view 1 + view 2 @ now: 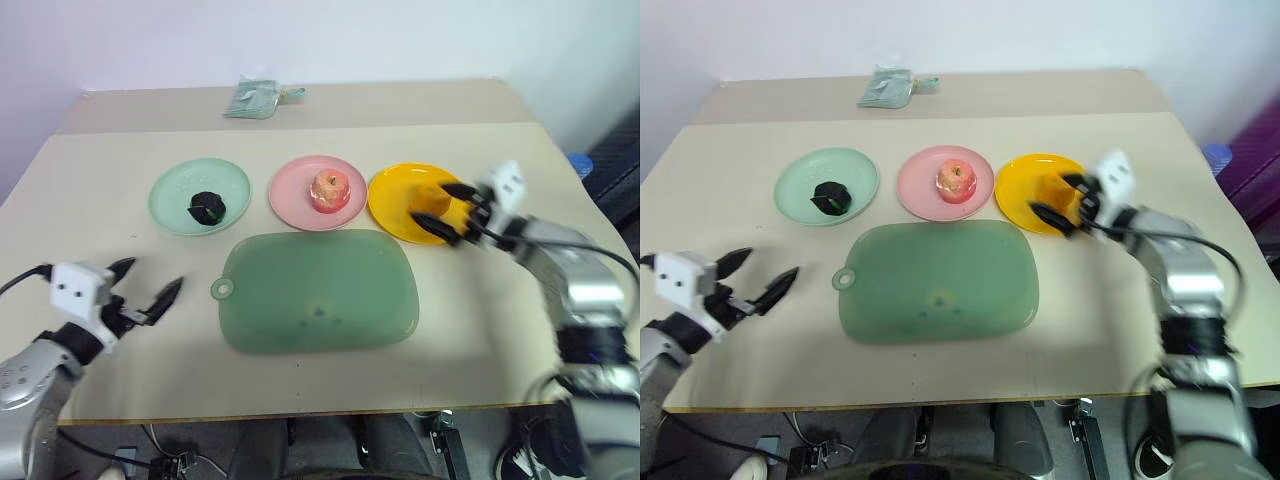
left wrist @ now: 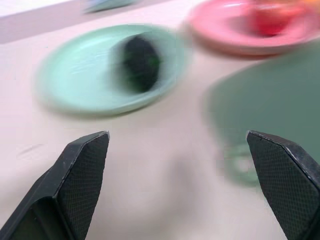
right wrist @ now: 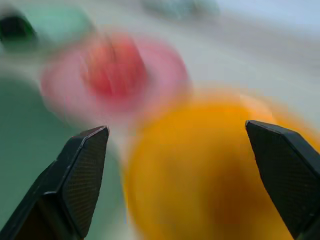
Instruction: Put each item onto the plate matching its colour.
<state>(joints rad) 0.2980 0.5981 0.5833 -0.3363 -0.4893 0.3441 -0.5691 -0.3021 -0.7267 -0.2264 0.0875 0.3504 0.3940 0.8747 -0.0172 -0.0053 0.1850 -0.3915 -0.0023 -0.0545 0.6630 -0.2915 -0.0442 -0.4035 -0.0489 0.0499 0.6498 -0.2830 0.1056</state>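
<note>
Orange fruit (image 1: 432, 199) sits on the yellow plate (image 1: 392, 205), between the spread fingers of the right claw (image 1: 448, 213). Apple (image 1: 330, 189) and dark lump (image 1: 207, 208) rest on matching plates. Left claw (image 1: 146, 280) gapes empty. Sorting appears complete; next, withdraw clear.

Silver arms, white wrist blocks, black textured fingers (image 2: 80, 185), black cables

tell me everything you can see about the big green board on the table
The green board is a large, translucent, plastic-looking sheet with rounded corners and a small ring-shaped tab with a hole at its left end. It lies flat on the table, just in front of the three plates, its far edge close to the pink plate. Nothing rests on it; neither gripper touches it.
</note>
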